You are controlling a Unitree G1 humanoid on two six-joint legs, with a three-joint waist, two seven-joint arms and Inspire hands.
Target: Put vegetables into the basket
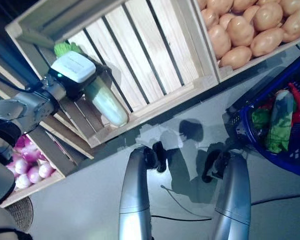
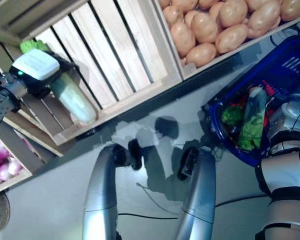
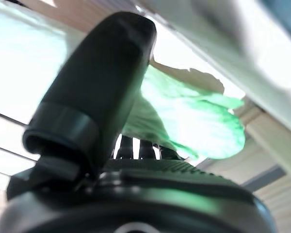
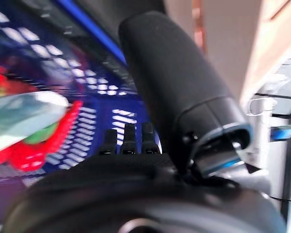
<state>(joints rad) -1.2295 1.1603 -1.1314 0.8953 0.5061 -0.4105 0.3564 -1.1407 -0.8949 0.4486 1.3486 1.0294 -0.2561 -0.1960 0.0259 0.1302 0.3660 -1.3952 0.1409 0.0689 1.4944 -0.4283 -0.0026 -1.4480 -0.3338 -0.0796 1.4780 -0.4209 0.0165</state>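
Inside the empty wooden crate (image 1: 155,55) on the left, the left hand (image 1: 77,75) is open around a pale green cabbage (image 1: 107,102). On the right, the right hand (image 4: 136,141) is open beside the blue basket (image 2: 290,65), which already holds vegetables (image 2: 250,120).

1. A slatted wooden crate (image 1: 140,55) sat tilted on its shelf, its pale boards mostly bare.
2. Right of that crate, touching its side wall, a second crate held a heap of tan potatoes (image 1: 250,25).
3. Below and left of the slatted crate, another crate held pink onions (image 1: 32,167).
4. A grey floor (image 1: 90,200) lay beneath the crates.
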